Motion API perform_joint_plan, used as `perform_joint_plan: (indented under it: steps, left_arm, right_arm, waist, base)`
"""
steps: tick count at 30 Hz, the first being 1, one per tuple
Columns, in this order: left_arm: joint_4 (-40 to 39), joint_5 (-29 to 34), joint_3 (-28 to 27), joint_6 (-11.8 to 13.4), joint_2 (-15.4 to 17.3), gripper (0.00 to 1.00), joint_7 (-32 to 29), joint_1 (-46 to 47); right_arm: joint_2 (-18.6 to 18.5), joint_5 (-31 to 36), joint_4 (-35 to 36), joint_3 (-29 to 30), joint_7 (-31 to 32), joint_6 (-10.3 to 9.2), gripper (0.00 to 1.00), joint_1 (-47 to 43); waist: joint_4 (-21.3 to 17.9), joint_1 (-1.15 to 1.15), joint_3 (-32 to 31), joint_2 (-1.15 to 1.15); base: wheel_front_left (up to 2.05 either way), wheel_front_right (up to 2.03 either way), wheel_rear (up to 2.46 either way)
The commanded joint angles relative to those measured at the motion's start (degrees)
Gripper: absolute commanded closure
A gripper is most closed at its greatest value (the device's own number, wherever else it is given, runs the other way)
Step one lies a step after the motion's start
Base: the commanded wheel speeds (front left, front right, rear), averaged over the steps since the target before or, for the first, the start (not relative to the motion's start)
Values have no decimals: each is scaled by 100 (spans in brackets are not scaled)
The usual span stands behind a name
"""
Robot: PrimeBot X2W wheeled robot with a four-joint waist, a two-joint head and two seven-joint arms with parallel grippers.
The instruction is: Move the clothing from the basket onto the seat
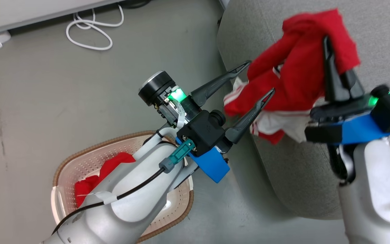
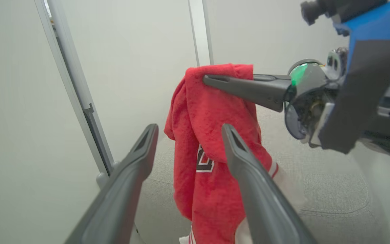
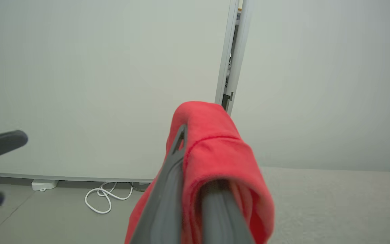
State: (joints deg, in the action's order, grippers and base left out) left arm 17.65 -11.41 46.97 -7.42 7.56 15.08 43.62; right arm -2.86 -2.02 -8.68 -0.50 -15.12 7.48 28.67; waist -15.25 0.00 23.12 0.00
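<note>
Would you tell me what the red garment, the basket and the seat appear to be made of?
Red garment: soft, fuzzy terry-like cloth, napped surface.
Basket: probably matte cream plastic, perforated wall, brown woven-look rim.
Seat: grey woven upholstery, visible fine weave.

The head view looks steeply down from high above onto the floor (image 1: 46, 101), basket (image 1: 76, 167) at lower left, seat (image 1: 377, 34) at right. The left wrist view faces level along the left pincer (image 2: 190, 128) across the seat toward a wall (image 2: 130, 51), close to the clothing (image 2: 208, 112) hanging from the right pincer (image 2: 210, 80). The right wrist view, even closer to that clothing, also faces a wall and shares the floor's white cable (image 3: 103, 200) with the head view.
</note>
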Motion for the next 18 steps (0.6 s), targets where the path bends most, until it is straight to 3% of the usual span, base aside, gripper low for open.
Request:
perform_joint_plan:
  steps: [1,8,18]
  left_arm:
    - [-11,47,-35,16,57,0,14,74]
    - [-16,181,40,6,123,0,14,309]
    - [-17,240,97,-2,284,0,14,642]
  right_arm:
    - [-6,33,79,44,-5,3,100,247]
    - [-277,159,282,660,-4,3,100,1534]
    - [-1113,154,248,1853,-4,2,100,2795]
  waist:
    - [-37,0,163,0]
    - [-45,0,850,0]
    - [10,0,1555,0]
  base:
    - [0,0,0]
    - [0,0,0]
    - [0,0,0]
